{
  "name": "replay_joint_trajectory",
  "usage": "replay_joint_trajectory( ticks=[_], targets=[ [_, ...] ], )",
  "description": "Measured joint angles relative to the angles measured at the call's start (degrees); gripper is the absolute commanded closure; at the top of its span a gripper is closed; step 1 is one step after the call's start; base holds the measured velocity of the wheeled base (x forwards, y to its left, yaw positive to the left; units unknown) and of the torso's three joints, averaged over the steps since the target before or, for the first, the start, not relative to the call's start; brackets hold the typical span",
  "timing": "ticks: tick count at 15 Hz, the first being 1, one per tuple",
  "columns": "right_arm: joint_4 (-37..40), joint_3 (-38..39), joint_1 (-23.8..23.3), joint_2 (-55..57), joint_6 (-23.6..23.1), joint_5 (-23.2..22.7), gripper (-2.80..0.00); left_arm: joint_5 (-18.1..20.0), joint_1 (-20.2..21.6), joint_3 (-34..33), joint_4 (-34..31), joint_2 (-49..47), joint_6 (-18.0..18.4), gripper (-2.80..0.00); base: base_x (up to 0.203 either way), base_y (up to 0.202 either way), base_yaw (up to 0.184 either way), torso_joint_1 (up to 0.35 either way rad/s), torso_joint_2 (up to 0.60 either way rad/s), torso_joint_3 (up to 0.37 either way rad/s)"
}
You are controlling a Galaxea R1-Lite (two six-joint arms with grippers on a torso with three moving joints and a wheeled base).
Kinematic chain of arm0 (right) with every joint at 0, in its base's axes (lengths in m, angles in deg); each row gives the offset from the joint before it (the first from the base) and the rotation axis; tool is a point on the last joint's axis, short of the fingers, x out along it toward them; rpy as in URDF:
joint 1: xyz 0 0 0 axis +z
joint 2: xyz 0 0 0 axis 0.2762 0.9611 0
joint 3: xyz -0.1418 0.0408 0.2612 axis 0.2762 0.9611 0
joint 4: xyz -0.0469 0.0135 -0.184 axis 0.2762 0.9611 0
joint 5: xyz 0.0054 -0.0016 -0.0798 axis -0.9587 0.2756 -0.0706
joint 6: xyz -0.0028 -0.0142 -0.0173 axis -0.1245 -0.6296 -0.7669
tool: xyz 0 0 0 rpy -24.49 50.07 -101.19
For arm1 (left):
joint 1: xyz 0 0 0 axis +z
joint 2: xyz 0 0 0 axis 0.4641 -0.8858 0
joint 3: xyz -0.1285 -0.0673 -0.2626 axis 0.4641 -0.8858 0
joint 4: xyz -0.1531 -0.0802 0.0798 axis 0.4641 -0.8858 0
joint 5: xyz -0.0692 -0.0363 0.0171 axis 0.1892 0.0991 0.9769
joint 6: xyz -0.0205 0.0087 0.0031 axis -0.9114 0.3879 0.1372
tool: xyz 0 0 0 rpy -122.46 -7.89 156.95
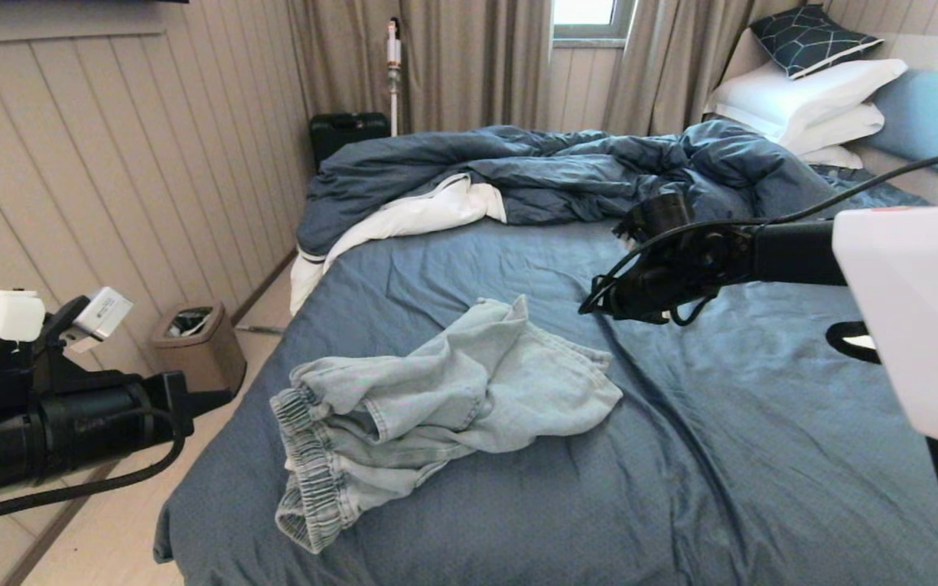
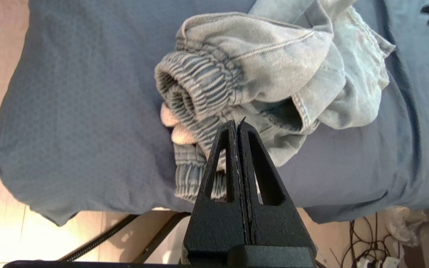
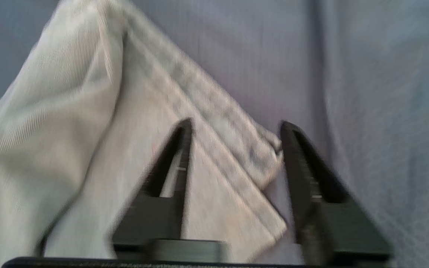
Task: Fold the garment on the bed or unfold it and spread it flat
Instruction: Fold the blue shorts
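Observation:
The garment (image 1: 444,399), pale blue denim shorts, lies crumpled on the near left part of the bed (image 1: 681,456). Its gathered waistband (image 2: 196,93) is bunched toward the bed's left edge. My left gripper (image 2: 238,124) is shut with nothing in it. It hovers beside the bed's left edge, short of the waistband, and in the head view the left gripper (image 1: 221,399) is off the mattress. My right gripper (image 3: 235,124) is open above a hem corner of the shorts (image 3: 88,130). In the head view the right gripper (image 1: 599,308) hangs just past the shorts' far right edge.
A dark blue duvet (image 1: 558,163) with white lining is heaped across the far half of the bed. White pillows (image 1: 803,98) and a patterned cushion (image 1: 811,37) sit at the headboard. A waste bin (image 1: 196,342) stands on the floor at the left, and cables (image 2: 367,242) lie under the bed's edge.

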Motion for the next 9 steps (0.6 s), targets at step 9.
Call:
replay_joint_trajectory(
  ticks=[9],
  targets=[
    [0.12,-0.25,-1.3,5.95,-5.96,-4.11,-2.8,-0.02,-0.22,0.64,0.16,-2.34,0.1,0.0,0.0,0.0,0.0,0.0,0.0,0.0]
  ],
)
